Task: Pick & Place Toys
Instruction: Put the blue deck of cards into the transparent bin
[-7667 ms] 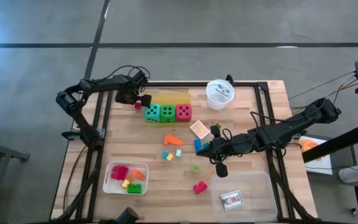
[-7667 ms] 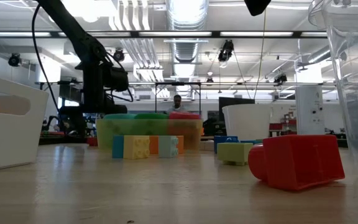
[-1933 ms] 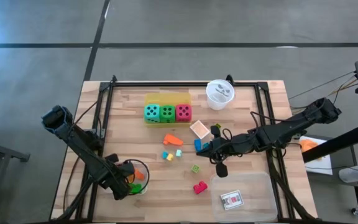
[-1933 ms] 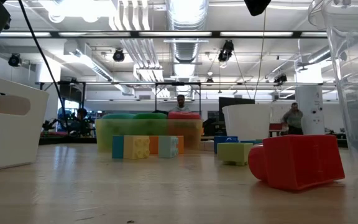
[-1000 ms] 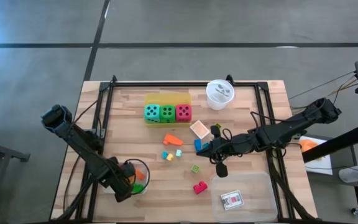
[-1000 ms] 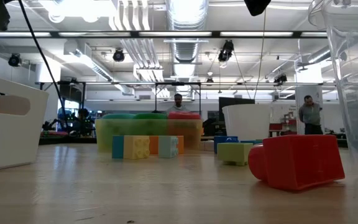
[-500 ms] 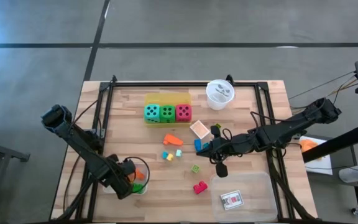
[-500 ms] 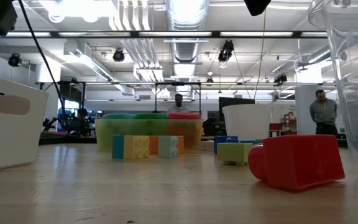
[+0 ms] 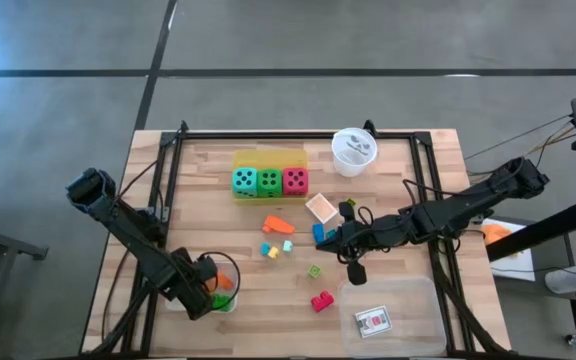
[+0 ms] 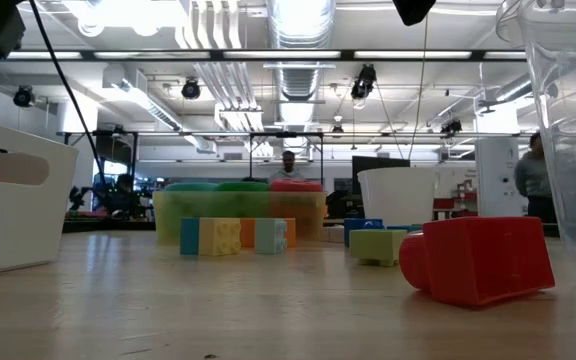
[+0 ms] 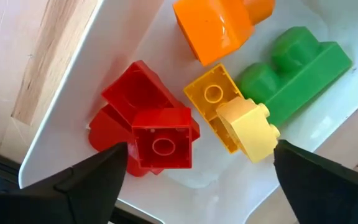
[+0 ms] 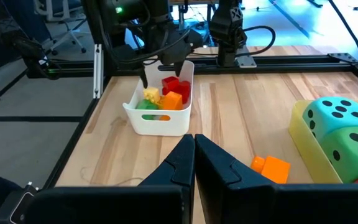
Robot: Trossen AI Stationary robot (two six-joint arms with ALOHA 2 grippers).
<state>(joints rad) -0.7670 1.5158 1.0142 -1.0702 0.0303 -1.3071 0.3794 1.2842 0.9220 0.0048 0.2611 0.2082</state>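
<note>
Red blocks (image 11: 148,127), a yellow block (image 11: 219,106), a pale yellow block (image 11: 248,129), an orange block (image 11: 219,28) and a green block (image 11: 291,71) lie together in the white tray (image 12: 157,118), near the counter's (image 9: 408,200) 7 o'clock corner. The left end effector (image 11: 194,171) hangs right over them, its fingers (image 11: 86,180) spread wide and holding nothing. Toward 12 o'clock, three dice (image 9: 269,182) sit in the yellow tray (image 9: 268,158). The right end effector (image 12: 193,149) waits near the middle, fingers pressed together.

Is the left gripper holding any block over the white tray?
No: the left gripper is open above the white tray, and the red block lies loose between its fingers.
</note>
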